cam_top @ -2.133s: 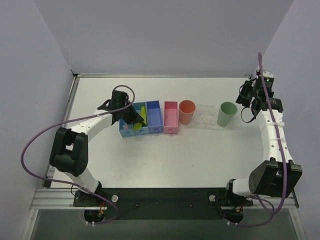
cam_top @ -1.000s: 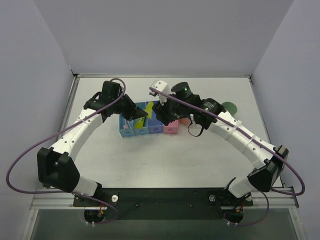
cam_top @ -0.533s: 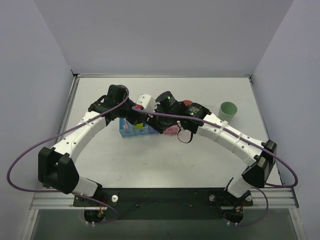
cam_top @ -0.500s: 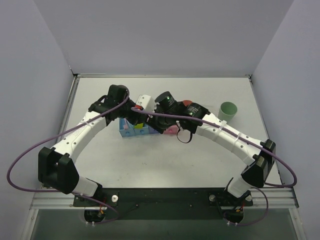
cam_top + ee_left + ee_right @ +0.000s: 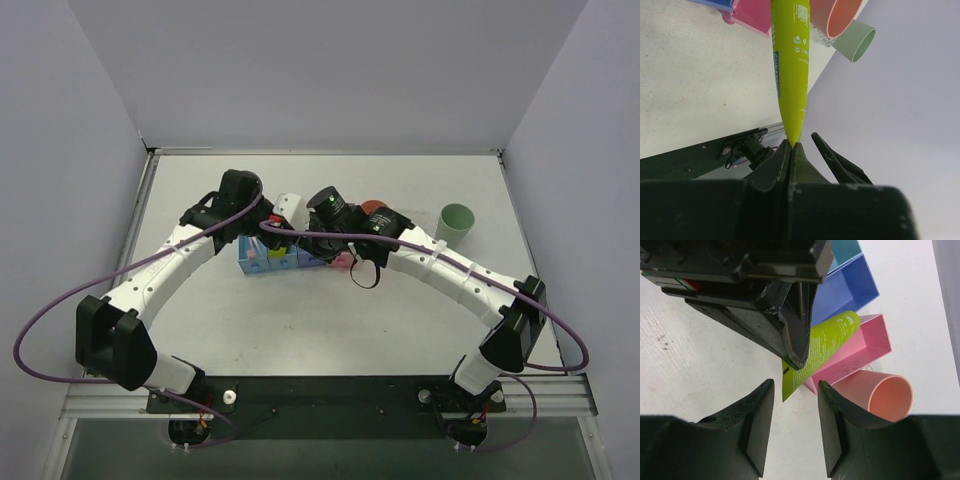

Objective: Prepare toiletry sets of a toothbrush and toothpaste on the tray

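Note:
My left gripper (image 5: pixel 791 144) is shut on the flat crimped end of a lime-yellow toothpaste tube (image 5: pixel 789 60), held above the table by the bins. In the right wrist view the tube (image 5: pixel 827 342) slants over the pink box. My right gripper (image 5: pixel 795 385) is open, with one finger on each side of the tube's crimped end, not touching it. In the top view both grippers meet over the blue bins (image 5: pixel 262 262). A pinkish toothbrush end (image 5: pixel 253 254) shows in the leftmost bin. The clear tray is mostly hidden under my right arm; a sliver (image 5: pixel 816 36) shows in the left wrist view.
A pink box (image 5: pixel 860 352) stands right of the blue bin (image 5: pixel 845 290). An orange cup (image 5: pixel 885 395) stands beside the pink box. A green cup (image 5: pixel 455 225) stands at the right. My right arm stretches across the middle of the table.
My right arm has swung from the far right over to the bins. My left gripper has lifted the tube out of the bin. In the last half second both moved only slightly.

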